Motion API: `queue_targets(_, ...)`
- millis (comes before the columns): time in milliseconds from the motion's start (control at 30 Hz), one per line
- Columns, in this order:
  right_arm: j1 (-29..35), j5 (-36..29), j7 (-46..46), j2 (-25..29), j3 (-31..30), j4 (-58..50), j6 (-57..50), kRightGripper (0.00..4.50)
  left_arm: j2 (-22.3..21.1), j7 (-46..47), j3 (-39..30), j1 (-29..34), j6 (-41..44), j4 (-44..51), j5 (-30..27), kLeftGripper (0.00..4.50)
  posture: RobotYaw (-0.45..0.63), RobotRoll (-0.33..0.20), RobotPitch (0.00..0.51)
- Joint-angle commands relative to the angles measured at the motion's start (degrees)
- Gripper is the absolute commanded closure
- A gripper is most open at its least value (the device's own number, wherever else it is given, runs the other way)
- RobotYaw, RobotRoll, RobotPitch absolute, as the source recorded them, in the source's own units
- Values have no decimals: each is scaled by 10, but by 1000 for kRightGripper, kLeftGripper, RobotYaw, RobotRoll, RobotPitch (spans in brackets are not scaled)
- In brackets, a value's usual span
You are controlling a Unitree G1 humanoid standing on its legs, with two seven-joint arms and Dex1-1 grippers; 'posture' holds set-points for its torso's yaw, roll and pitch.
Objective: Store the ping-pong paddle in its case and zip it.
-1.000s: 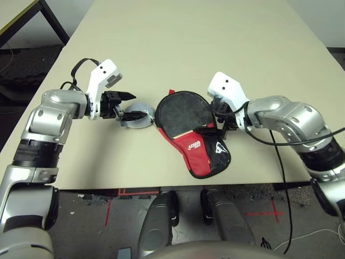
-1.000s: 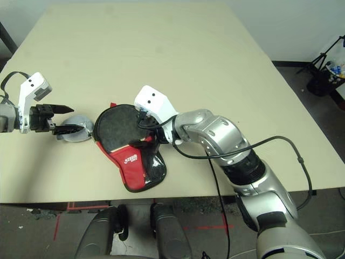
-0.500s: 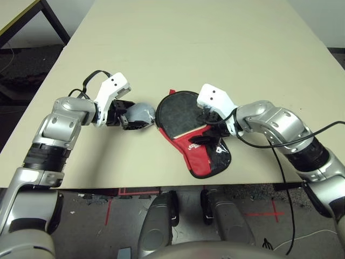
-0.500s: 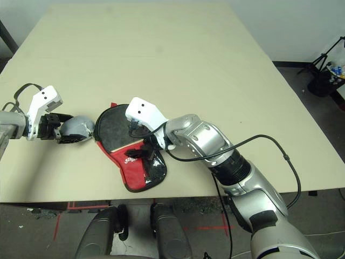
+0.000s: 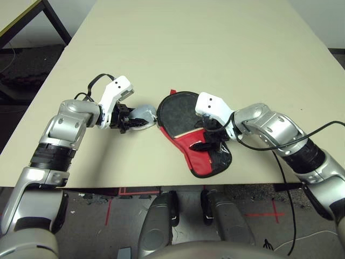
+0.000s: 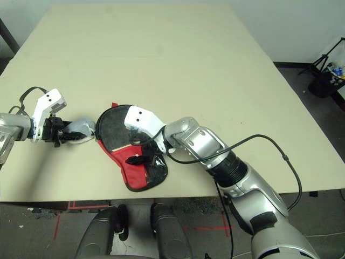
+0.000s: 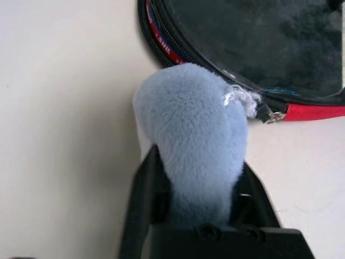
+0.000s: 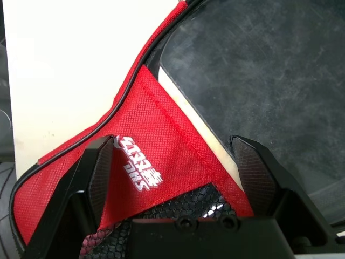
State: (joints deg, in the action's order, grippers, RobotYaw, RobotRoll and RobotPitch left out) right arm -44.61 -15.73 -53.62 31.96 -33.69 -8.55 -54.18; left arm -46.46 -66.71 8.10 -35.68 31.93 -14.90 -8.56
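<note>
We start with the counter point(image 5: 226, 48), which carries everything near its front edge. On it lies the case point(image 5: 207, 159), its red narrow end pointing toward the front edge and its round end toward the counter's middle. The paddle point(image 5: 180, 110) sits mostly inside it: the black face shows through the open round end, and a strip of pale wood shows where the red flap begins. The zipper looks undone around the round end, so we judge the zipping not yet begun.

What changed over the last second: our right claw point(image 8: 178, 178) has come down over the case and now hovers over its red neck, fingers point(image 8: 99, 175) wide apart and straddling the white logo, clamped on nothing. We cannot tell whether the fingertips touch the fabric.

Our left claw point(image 7: 197, 205) was open around the pouch point(image 7: 194, 140) a second ago; it has now closed on it, pinching the grey-blue fluff. The pouch lies just beside the case's left rim, close to the zipper pull point(image 7: 272, 114).

We read this as both arms settling in: the right to pin the case, the left gripping the pouch, which may be tied to the zipper.
</note>
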Motion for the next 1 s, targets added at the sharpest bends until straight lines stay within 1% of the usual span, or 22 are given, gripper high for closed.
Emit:
queue_targets(33,23,17,-14,6,-33,13,-3,0,9,13,8,-9,-5,-35,15,3980,-104,0,203)
queue_targets(167,29,29,-22,7,-35,16,3,0,19,41,4,-29,-17,-78,29,4085,-104,0,202)
queue_targets(400,37,45,-31,5,-34,28,13,0,66,100,15,-56,-66,-166,67,4087,-100,0,200)
queue_targets(500,39,52,-34,1,-34,35,18,0,81,104,23,-69,-84,-196,82,4088,-102,0,200)
queue_targets(667,42,62,-35,-6,-33,45,26,0,90,99,30,-86,-98,-218,99,4089,-100,0,201)
queue_targets(900,43,71,-35,-19,-28,57,35,0,105,117,44,-109,-148,-270,133,4089,-96,0,199)
queue_targets(1000,38,76,-32,-26,-21,70,42,0,115,115,47,-117,-156,-279,138,4089,-97,0,200)
